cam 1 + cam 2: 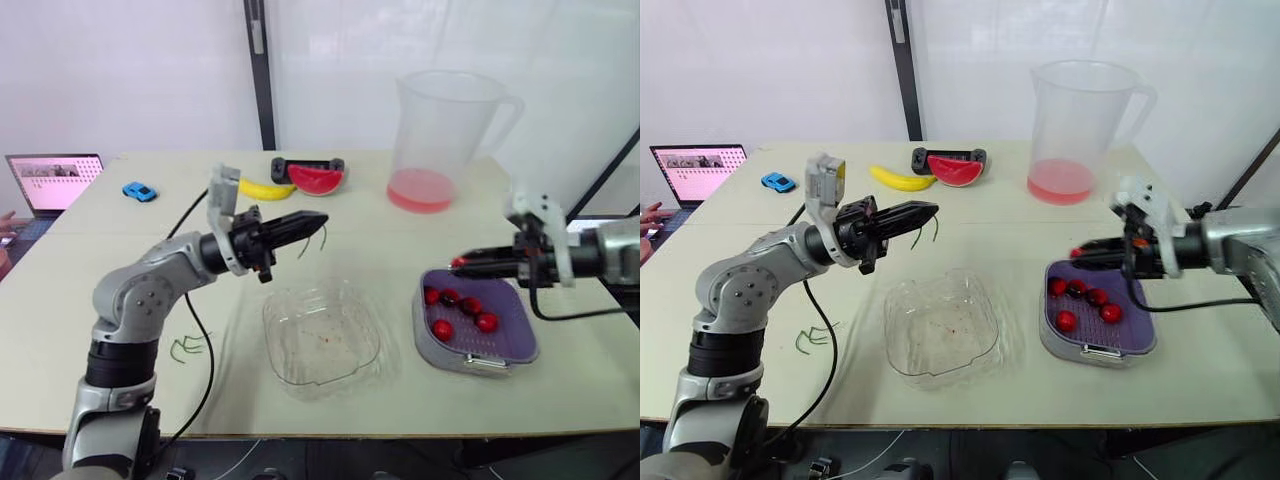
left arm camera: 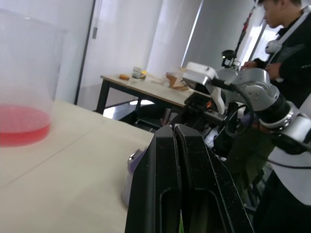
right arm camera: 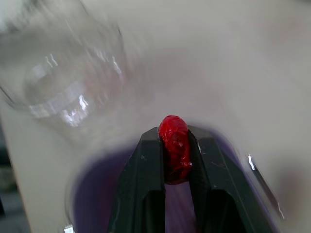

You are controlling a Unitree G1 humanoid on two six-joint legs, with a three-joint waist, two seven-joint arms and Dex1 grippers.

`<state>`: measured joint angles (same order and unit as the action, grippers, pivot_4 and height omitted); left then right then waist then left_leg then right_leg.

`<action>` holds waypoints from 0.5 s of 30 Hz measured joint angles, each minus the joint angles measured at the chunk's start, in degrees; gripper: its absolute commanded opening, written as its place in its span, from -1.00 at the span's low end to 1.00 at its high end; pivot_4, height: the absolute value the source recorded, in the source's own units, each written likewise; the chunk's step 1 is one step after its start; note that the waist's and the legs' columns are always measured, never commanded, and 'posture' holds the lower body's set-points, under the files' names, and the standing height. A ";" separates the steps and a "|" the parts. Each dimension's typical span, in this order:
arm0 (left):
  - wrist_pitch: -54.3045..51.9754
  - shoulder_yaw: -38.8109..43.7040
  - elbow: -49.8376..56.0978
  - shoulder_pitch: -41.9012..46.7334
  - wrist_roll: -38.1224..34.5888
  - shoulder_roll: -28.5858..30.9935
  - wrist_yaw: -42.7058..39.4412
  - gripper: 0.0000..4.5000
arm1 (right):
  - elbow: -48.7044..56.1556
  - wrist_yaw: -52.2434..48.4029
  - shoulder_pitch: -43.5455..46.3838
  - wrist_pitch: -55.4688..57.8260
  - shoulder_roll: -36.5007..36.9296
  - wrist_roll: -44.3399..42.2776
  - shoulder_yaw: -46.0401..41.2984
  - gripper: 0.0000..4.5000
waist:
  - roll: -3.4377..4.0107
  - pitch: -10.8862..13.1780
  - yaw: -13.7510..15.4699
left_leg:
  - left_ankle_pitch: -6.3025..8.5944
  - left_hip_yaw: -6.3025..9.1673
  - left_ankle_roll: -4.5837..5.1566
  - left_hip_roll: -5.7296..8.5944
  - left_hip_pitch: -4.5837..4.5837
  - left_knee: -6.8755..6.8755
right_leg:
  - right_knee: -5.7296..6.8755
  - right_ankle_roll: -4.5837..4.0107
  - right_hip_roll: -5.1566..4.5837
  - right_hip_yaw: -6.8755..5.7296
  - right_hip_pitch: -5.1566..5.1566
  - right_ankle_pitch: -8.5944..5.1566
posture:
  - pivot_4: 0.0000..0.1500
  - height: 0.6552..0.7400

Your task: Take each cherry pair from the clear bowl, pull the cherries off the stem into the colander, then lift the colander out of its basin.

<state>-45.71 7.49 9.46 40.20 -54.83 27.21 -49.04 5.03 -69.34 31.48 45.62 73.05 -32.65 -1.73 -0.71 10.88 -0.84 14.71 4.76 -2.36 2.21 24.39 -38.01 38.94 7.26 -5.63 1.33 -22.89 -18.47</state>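
My left gripper [image 1: 320, 219] is raised above the far rim of the clear bowl [image 1: 322, 338] and is shut on a green stem [image 1: 322, 238] that dangles from its tips. The bowl holds no cherries. My right gripper [image 1: 460, 263] hovers over the far left corner of the purple colander [image 1: 515, 330] and is shut on a red cherry [image 3: 175, 145]. Several red cherries [image 1: 463, 310] lie in the colander, which sits in its grey basin [image 1: 425, 335].
Bare green stems [image 1: 188, 346] lie on the table left of the bowl. At the back stand a large clear jug [image 1: 445, 135] with red liquid, a watermelon slice [image 1: 316, 178], a banana [image 1: 265, 188] and a blue toy car [image 1: 139, 191]. A laptop [image 1: 52, 180] sits far left.
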 measured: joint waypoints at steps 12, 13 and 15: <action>-0.02 -0.03 1.97 -1.61 0.35 0.37 0.10 -1.00 | -0.14 -1.86 -4.76 -4.12 -0.90 6.34 3.62 0.58 | 0.03 0.01 0.19 | -0.01 0.01 -0.03 -0.03 0.00 -0.01 | 0.00 0.00 -0.01 0.02 0.01 0.00 | 1.00 1.00; -0.02 -0.03 1.97 -1.61 0.35 0.55 0.09 -1.00 | -0.15 -2.03 -4.65 -3.91 -0.91 6.23 3.45 0.77 | 0.03 0.01 0.17 | -0.01 0.01 -0.03 -0.03 0.00 -0.01 | 0.00 0.00 -0.01 0.02 0.01 0.00 | 1.00 1.00; -0.03 -0.02 2.00 -1.61 0.35 0.96 0.08 -1.00 | -0.19 -2.72 -4.25 -3.47 -0.89 5.81 2.99 0.97 | 0.03 0.01 0.11 | -0.02 0.02 -0.03 -0.03 -0.01 -0.01 | 0.00 0.00 -0.01 0.02 0.00 0.00 | 1.00 1.00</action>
<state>-45.75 7.47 11.46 38.59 -54.48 28.17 -48.96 4.85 -72.06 27.23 42.16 72.16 -26.84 1.26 -0.69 10.89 -0.72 14.69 4.78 -2.39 2.18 24.38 -38.03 38.95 7.26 -5.64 1.36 -22.89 -18.47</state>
